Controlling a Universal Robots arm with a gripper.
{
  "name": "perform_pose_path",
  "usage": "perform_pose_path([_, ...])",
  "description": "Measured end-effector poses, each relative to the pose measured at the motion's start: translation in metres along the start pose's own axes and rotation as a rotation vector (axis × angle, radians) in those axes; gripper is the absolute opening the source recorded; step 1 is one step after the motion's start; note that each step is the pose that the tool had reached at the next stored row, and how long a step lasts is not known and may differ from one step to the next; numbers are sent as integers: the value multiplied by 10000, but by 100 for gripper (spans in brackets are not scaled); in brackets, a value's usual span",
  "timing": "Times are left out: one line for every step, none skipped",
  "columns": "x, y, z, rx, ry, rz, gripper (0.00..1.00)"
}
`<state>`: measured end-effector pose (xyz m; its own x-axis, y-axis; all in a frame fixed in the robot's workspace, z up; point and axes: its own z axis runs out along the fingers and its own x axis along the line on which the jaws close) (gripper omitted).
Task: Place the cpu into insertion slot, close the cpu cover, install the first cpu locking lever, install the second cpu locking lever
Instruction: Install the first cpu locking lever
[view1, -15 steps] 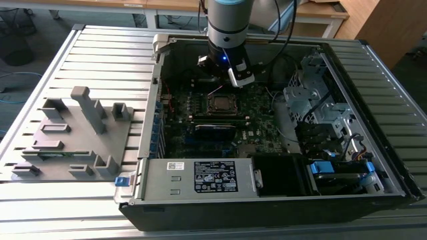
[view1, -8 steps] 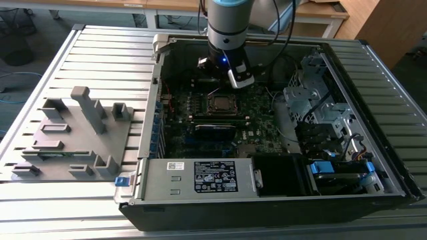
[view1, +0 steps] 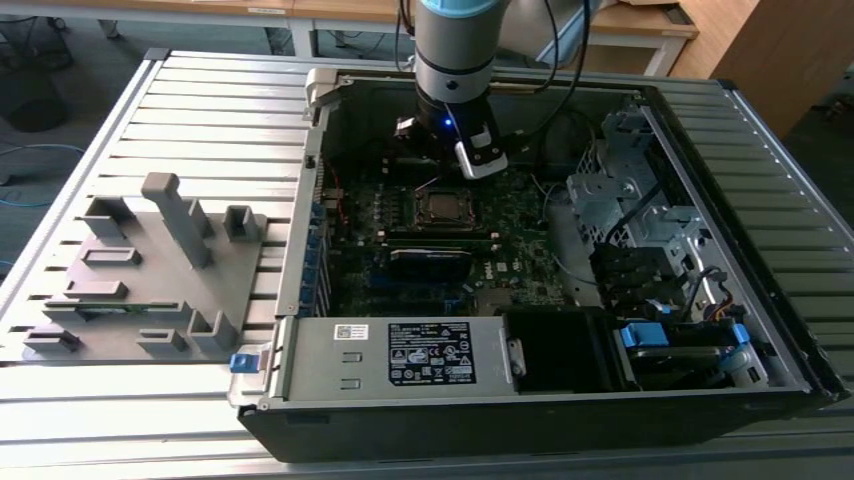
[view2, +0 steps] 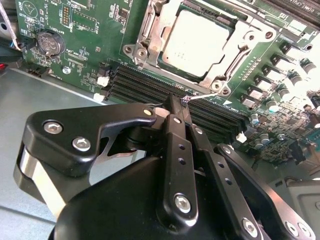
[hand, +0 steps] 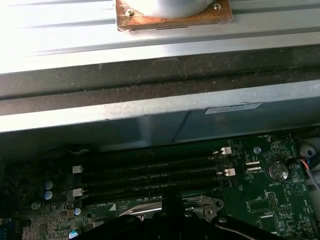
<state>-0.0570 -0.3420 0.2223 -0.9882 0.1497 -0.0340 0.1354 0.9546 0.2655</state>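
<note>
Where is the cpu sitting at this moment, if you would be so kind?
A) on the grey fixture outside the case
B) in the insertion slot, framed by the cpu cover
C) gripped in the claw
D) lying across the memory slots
B: in the second wrist view the cpu lies flat inside the cut-out of the cpu cover, while the claw is shut on a thin locking lever beside it, not on the chip.

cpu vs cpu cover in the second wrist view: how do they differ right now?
The cpu is a solid, bright whitish square; the cpu cover is a metal frame with a cut-out centre. The cpu sits in the middle; the cpu cover rings it and has the wider outline. Both are silvery, squarish and lie flat on the green motherboard.
</note>
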Motion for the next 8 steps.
perform_pose_path([0,0,1,-2,-1,0,10])
perform_pose_path([0,0,2,-3,-1,0,10])
perform_pose_path([0,1,2,-4,-2,0,10])
perform_pose_path([1,6,6,-6,-3,2,10])
perform_pose_path([2,12,8,-4,-3,2,10])
perform_pose_path([3,17,11,-3,-1,0,10])
perform_pose_path([4,22,14,-4,-2,0,10])
perform_pose_path([5,27,18,-3,-2,0,10])
